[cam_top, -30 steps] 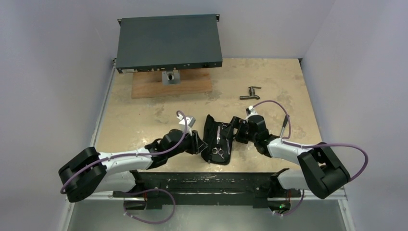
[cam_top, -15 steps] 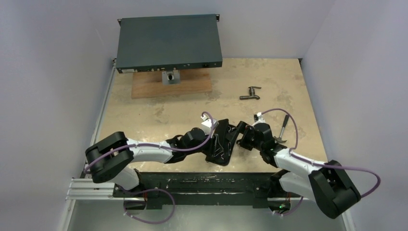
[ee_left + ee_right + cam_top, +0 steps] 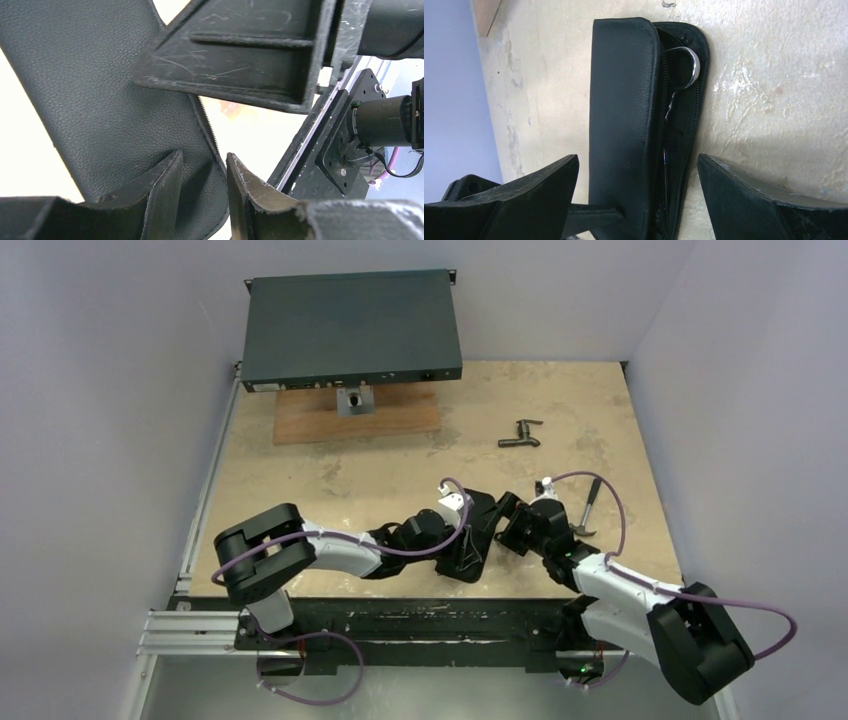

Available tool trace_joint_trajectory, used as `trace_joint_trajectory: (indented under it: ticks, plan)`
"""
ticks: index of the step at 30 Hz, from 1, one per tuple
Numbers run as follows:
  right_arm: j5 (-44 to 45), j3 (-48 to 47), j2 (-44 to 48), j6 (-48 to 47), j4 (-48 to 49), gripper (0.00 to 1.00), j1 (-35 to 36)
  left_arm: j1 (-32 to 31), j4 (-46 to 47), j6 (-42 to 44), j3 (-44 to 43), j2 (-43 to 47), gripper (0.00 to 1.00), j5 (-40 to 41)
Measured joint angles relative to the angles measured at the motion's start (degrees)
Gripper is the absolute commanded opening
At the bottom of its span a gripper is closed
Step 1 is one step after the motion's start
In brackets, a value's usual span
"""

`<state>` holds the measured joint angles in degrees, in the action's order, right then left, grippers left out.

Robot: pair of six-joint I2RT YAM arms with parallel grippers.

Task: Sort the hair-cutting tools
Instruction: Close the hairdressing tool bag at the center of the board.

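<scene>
Black grained leatherette makes up the zip case [image 3: 624,100], which lies on the worktop [image 3: 350,470] between the two arms. Its cover is folded most of the way over the tools. Of the silver scissors [image 3: 692,62] we see only one finger ring, peeking from the open zip at the case's far end. We cannot make out the comb or the clip; we judge they sit hidden under the cover.

Our right end effector [image 3: 638,160] stands wide apart, one finger on each side of the case and touching nothing. Our left end effector [image 3: 204,155] has its fingers only a little apart, with the case's zipped edge running between them. We cannot tell whether they pinch it or merely flank it.

We expect the case to be soft and floppy. The cover will probably sag or fall shut unless it is held by its stiffer zip rim, so that rim is where we would grip. The scissors look like rigid, slick steel with pointed tips, light but likely to slide in the pads. We would take them across the shank just below the rings, not by the blades.
</scene>
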<state>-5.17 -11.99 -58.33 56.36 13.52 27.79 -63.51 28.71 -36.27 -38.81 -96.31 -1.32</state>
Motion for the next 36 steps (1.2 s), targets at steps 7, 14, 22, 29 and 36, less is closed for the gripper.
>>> trace_joint_trajectory:
  ticks: [7,14,22,29,36]
  plan:
    - [-0.59,-1.42,-5.84,0.04,4.98,0.86,0.00,-1.07,2.23,-0.04,-0.31,-1.53,0.37,-0.07]
    - [-0.98,-1.88,-10.51,-0.02,9.70,0.70,0.00,-1.53,3.63,-0.04,0.24,-1.62,0.37,-0.24]
    - [-0.79,-1.33,-12.07,-0.15,11.78,0.63,-0.04,-1.97,1.70,-0.11,5.49,5.27,0.45,-0.35]
    - [-0.83,-1.01,-12.07,-0.28,12.37,0.65,-0.04,-2.27,-9.66,-0.66,7.76,20.17,0.60,5.25]
    - [-1.03,-0.70,-12.20,-0.50,13.31,0.64,-0.04,-1.25,-19.82,-6.40,7.76,22.95,0.67,16.37]
